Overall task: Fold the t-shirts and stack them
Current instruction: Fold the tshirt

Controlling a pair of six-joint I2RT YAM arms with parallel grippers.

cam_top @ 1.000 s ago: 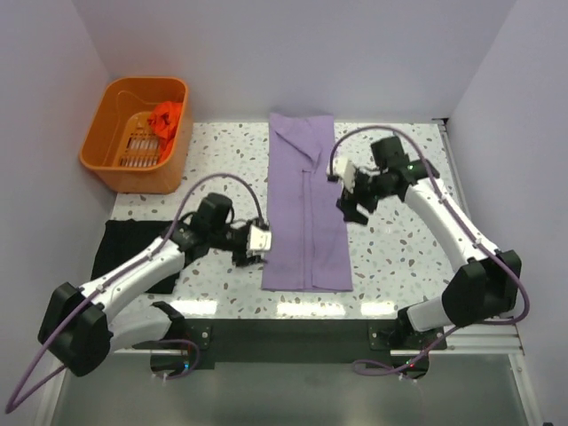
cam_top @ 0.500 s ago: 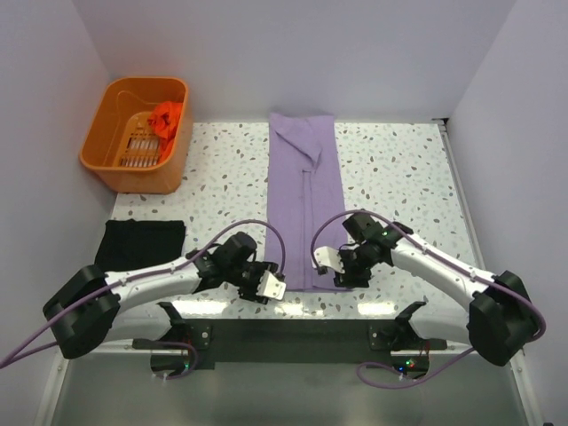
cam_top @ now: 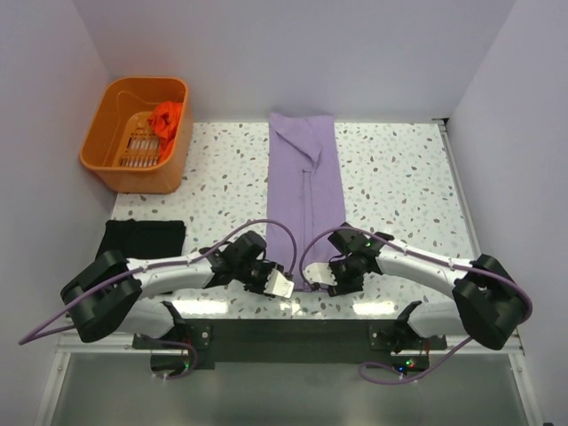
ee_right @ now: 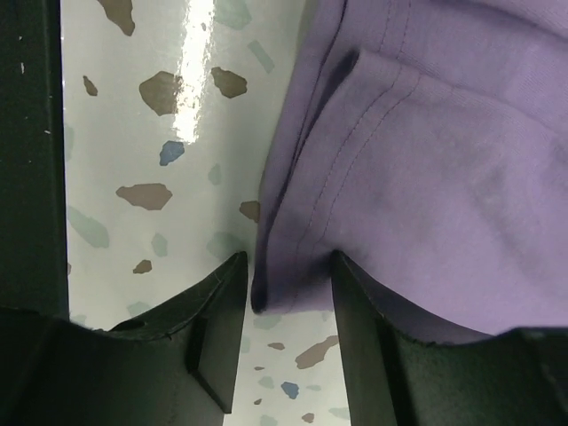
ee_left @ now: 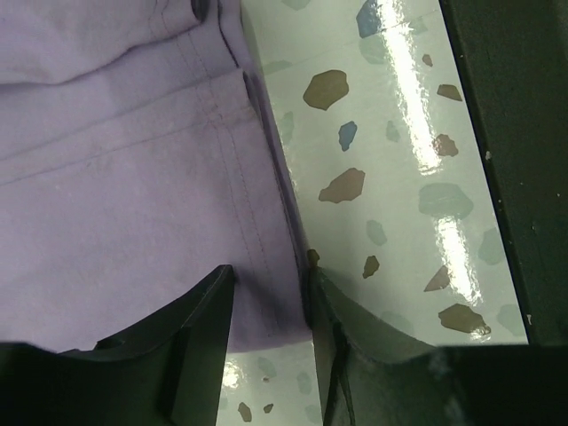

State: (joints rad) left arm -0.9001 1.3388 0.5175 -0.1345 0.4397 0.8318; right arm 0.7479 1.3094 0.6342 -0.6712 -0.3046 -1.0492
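Left hand (ee_left: 269, 284) and right hand (ee_right: 288, 262), each half spread, straddle near hem corners of the lilac t-shirt (cam_top: 304, 177).

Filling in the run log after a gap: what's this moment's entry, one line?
phase: grasp near hem | left gripper: jaws apart astride near-left corner of lilac shirt | right gripper: same, near-right corner | black shirt: folded, far left

I noted the left arm (cam_top: 169, 271) and the right arm (cam_top: 417, 262) wore white link shells with chunky black joints. A purple cable (cam_top: 244, 225) looped along each. The gripper fingers (ee_left: 200, 337) were matte black.
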